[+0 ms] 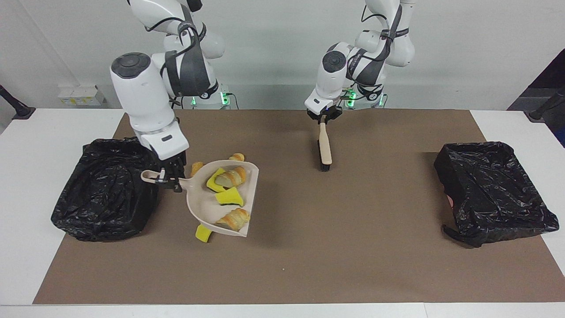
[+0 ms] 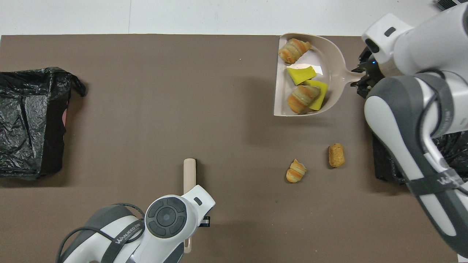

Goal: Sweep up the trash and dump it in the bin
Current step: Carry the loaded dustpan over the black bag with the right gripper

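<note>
My right gripper [image 1: 170,179] [image 2: 362,77] is shut on the handle of the beige dustpan [image 1: 198,203] [image 2: 331,54] and holds it tilted above the mat, beside the black bin [image 1: 106,194] at the right arm's end. The pan holds two tan rolls [image 1: 234,218] [image 2: 293,50] and two yellow sponge wedges [image 1: 229,196] [image 2: 300,75]. Two small rolls [image 2: 296,171] [image 2: 336,155] lie on the mat nearer to the robots. One yellow wedge [image 1: 203,232] lies under the pan's edge. My left gripper [image 1: 324,117] is shut on the brush [image 1: 325,150] [image 2: 189,173].
A second black-lined bin [image 1: 490,190] [image 2: 29,120] stands at the left arm's end of the table. The brown mat [image 1: 353,247] covers the middle of the white table. The brush head hangs low over the mat near the left arm's base.
</note>
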Tool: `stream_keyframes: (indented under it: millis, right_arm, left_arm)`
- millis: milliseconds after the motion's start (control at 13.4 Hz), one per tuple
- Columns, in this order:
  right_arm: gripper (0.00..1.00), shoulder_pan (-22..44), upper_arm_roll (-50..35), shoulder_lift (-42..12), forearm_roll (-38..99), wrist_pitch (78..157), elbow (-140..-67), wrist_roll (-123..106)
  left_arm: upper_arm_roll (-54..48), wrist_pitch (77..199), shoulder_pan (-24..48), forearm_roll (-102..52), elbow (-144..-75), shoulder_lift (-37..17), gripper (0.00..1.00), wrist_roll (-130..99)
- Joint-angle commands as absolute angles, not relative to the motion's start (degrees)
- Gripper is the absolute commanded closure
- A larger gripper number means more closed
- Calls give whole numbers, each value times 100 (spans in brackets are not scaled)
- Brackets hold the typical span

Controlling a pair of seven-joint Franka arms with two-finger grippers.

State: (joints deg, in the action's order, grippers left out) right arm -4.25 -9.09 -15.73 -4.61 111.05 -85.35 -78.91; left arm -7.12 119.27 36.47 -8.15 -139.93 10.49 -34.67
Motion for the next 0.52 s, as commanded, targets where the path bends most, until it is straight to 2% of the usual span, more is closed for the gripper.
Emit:
stream_keyframes:
  millis: [0,300,449]
  right_arm:
    - [100,-1079,-984,-1345,-107,11031,-8710,-8655]
    - [100,-2020,-967,-898,0,11004,-9411,-9341]
    - [100,-2537,-958,-617,-9,11319,-9912,-9701]
  left_arm:
    - [-668,12190,3752,-861,-14124,1134,100,-3726]
    - [-668,12225,3683,-870,-14159,1003,100,-3726]
    - [-668,12261,3683,-870,-14150,958,100,-3700]
